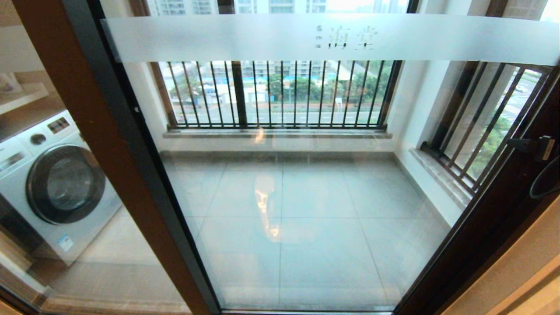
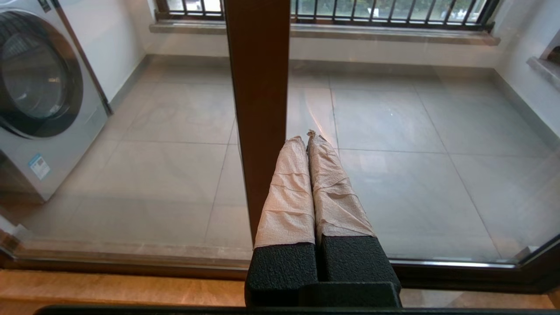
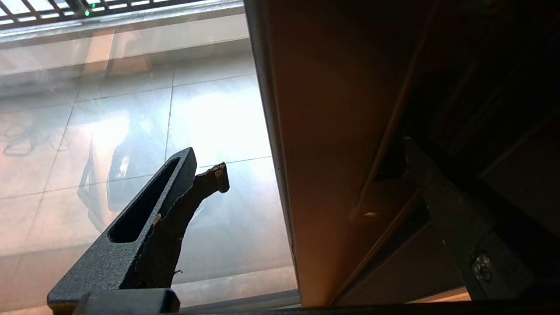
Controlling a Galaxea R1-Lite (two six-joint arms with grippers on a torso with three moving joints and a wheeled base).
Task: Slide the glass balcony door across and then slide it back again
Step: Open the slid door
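Observation:
The glass balcony door (image 1: 306, 205) fills the head view, with a frosted band (image 1: 245, 39) of characters across its top and my right gripper at its right stile. My left gripper (image 2: 306, 139) is shut with nothing in it. Its tape-wrapped fingers (image 2: 291, 192) lie against the right edge of a brown stile (image 2: 258, 109). My right gripper (image 3: 317, 159) is open wide. One finger (image 3: 175, 188) is in front of the glass (image 3: 210, 109), and the other finger (image 3: 437, 205) is on the dark far side of the door's brown stile (image 3: 332, 153). Only my right gripper shows in the head view.
A white washing machine (image 1: 57, 183) stands on the balcony at the left, behind the plain glass panel. Black barred railing windows (image 1: 280, 94) run along the back and the right side (image 1: 485, 127). Grey floor tiles (image 2: 393, 166) lie beyond the glass. A dark cable loop (image 1: 542, 186) hangs at the right.

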